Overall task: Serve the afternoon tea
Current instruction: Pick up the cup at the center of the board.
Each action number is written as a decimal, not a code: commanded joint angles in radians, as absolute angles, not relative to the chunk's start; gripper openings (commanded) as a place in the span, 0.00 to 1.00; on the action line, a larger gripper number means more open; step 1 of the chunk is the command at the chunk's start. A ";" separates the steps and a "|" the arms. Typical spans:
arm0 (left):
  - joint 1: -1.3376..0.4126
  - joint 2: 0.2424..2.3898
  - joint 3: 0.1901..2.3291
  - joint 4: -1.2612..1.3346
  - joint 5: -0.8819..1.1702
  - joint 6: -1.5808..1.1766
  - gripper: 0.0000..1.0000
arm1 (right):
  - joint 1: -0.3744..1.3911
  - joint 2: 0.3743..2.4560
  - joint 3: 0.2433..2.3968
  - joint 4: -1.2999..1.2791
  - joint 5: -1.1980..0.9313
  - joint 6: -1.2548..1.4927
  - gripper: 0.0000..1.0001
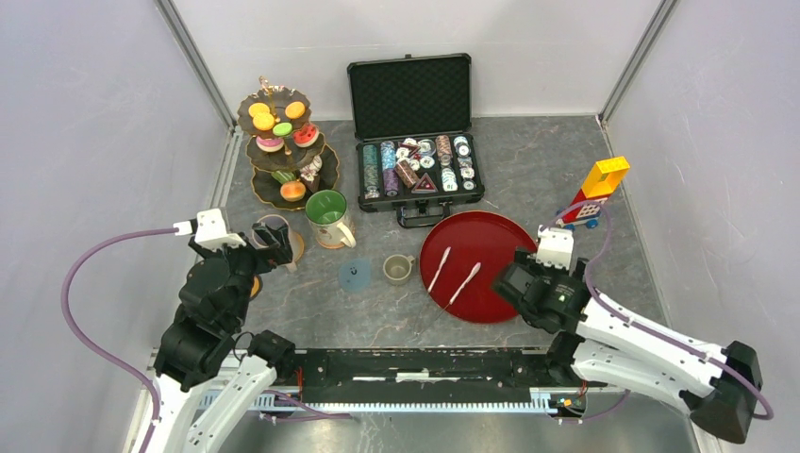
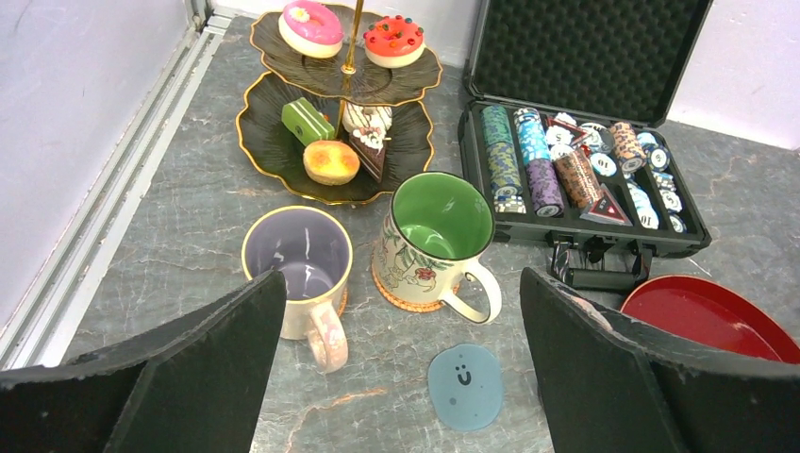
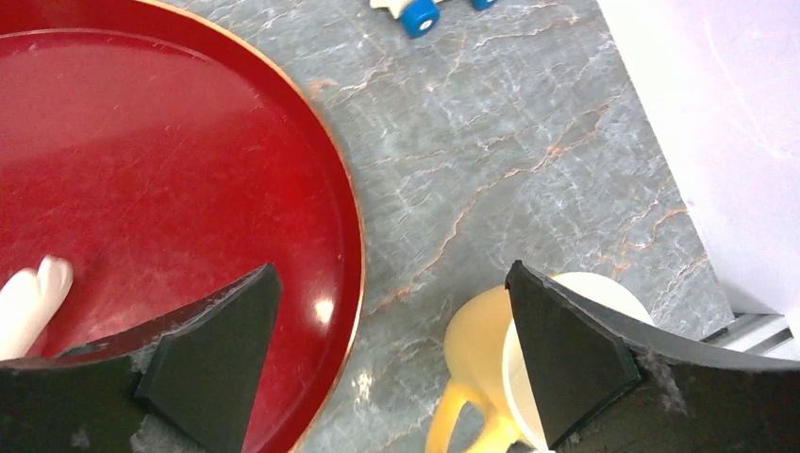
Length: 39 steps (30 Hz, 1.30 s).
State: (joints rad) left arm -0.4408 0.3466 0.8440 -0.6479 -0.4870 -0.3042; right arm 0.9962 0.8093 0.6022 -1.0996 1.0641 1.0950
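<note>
The dark scalloped three-tier stand (image 1: 261,192) (image 2: 264,132) stands at the back left and carries toy donuts, cake slices and round sweets. In front of it are a green-lined mug (image 1: 328,217) (image 2: 441,241) on a woven coaster and a lavender mug (image 1: 274,236) (image 2: 300,264). My left gripper (image 1: 269,247) (image 2: 401,283) hangs open just short of these two mugs and holds nothing. My right gripper (image 1: 517,281) (image 3: 391,269) is open over the right edge of the red tray (image 1: 491,250) (image 3: 141,160). A yellow mug (image 3: 491,377) lies under its right finger.
A blue smiley coaster (image 1: 355,275) (image 2: 465,385) and a small grey cup (image 1: 398,269) sit mid-table. Two white spoons (image 1: 453,276) lie on the tray. The open poker chip case (image 1: 415,170) (image 2: 585,160) is at the back, the block tower (image 1: 596,189) at the right.
</note>
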 commanded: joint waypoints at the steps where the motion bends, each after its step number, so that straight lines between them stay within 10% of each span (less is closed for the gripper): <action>1: -0.448 0.358 0.841 -0.607 -0.470 -0.256 1.00 | 0.858 0.834 0.591 -0.825 1.097 0.832 0.98; 19: -0.456 0.357 0.838 -0.602 -0.462 -0.253 1.00 | 0.722 0.668 0.579 -1.080 0.927 1.059 0.97; 39: -0.462 0.369 0.836 -0.599 -0.455 -0.250 1.00 | 0.715 0.731 0.372 -0.986 1.061 1.359 0.56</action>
State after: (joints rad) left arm -0.4541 0.3565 0.8364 -0.6472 -0.4610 -0.2996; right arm 0.7189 0.7250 0.4004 -1.0336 1.0187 1.2549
